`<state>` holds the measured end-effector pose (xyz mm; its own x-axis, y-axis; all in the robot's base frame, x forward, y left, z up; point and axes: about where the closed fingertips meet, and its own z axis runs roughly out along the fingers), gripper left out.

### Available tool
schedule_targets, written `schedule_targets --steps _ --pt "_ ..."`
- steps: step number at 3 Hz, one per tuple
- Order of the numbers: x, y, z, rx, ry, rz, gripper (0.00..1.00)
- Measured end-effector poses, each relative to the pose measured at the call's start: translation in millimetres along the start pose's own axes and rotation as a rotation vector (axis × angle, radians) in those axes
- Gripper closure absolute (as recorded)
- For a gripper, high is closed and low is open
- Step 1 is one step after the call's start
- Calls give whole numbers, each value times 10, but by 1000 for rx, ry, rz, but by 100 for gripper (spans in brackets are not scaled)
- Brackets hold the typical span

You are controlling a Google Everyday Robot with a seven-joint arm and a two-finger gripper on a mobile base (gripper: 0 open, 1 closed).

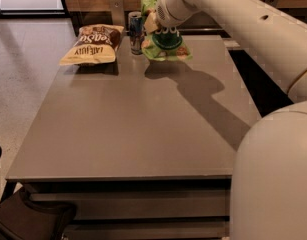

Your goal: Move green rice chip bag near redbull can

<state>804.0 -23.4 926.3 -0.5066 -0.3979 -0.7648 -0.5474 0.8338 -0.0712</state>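
Note:
The green rice chip bag hangs from my gripper at the far side of the grey table, its lower edge at or just above the tabletop. My gripper is shut on the bag's upper part. The redbull can stands upright just left of the bag, almost touching it. My arm reaches in from the upper right and hides part of the bag's top.
A brown-and-cream chip bag lies left of the can at the far left of the table. A wooden wall with metal brackets runs behind the table. My robot's white body fills the lower right. A dark object sits on the floor at lower left.

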Motion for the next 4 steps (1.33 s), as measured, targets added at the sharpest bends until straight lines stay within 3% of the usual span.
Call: schedule_targets --steps 1,3,4 --pt "131 -27 258 54 41 41 100" --pt "545 -697 405 253 161 124 100" --pt "604 -778 419 275 175 133 88"
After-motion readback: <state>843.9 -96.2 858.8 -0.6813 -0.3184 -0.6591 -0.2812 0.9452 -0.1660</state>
